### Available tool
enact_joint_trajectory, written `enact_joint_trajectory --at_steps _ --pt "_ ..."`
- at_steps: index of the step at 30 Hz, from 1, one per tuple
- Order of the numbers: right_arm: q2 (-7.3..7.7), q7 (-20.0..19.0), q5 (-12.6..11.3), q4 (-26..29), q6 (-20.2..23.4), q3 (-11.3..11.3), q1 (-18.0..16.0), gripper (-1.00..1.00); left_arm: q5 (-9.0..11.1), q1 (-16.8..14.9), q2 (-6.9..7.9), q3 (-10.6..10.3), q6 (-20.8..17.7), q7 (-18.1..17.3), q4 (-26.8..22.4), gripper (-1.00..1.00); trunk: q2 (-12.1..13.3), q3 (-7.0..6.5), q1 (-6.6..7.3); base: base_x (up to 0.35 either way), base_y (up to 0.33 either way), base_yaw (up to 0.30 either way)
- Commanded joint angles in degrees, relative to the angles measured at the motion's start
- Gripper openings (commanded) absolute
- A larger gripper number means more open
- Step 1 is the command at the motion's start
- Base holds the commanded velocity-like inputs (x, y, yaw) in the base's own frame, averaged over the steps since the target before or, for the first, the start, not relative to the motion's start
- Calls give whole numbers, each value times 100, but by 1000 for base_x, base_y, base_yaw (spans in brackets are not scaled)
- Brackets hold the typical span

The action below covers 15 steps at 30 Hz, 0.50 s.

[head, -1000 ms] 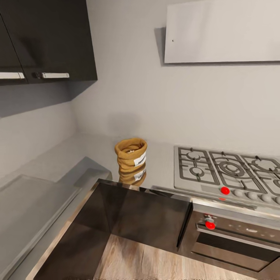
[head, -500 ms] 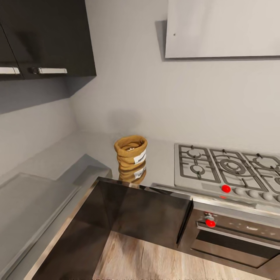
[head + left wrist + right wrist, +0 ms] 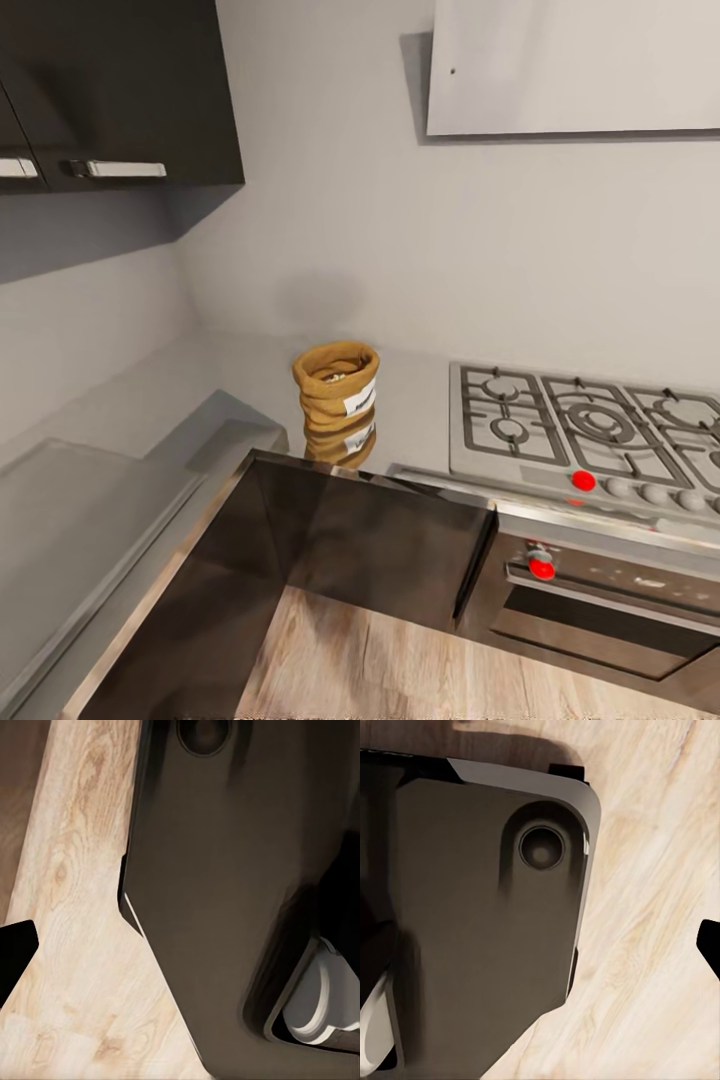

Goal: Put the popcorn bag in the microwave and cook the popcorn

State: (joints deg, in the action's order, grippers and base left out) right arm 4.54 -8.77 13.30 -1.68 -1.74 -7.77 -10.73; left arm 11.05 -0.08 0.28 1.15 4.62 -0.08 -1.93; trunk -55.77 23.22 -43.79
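This is a home kitchen. At the right of the head view a steel gas hob (image 3: 590,430) with grated burners and one red knob among grey ones sits in a glossy grey countertop (image 3: 150,450) that turns a corner at the lower left. Below the hob is a built-in oven (image 3: 600,610). Dark wall cabinets (image 3: 110,90) with silver handles fill the upper left, and a pale extractor hood (image 3: 575,65) hangs at the upper right. Dark base cabinets (image 3: 370,545) stand on a wood-plank floor (image 3: 400,670).
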Motion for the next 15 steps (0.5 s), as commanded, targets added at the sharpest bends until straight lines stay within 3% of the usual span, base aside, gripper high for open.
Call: enact_joint_trajectory --at_steps 1,15 --pt "3 -12 49 -16 -19 -49 -8 100 27 -1 1 8 13 -3 -1 100 -4 15 0 0 0 0" --pt "3 -13 49 -16 -13 -49 -8 100 29 -1 7 8 13 -1 1 100 -4 145 0 0 0 0"
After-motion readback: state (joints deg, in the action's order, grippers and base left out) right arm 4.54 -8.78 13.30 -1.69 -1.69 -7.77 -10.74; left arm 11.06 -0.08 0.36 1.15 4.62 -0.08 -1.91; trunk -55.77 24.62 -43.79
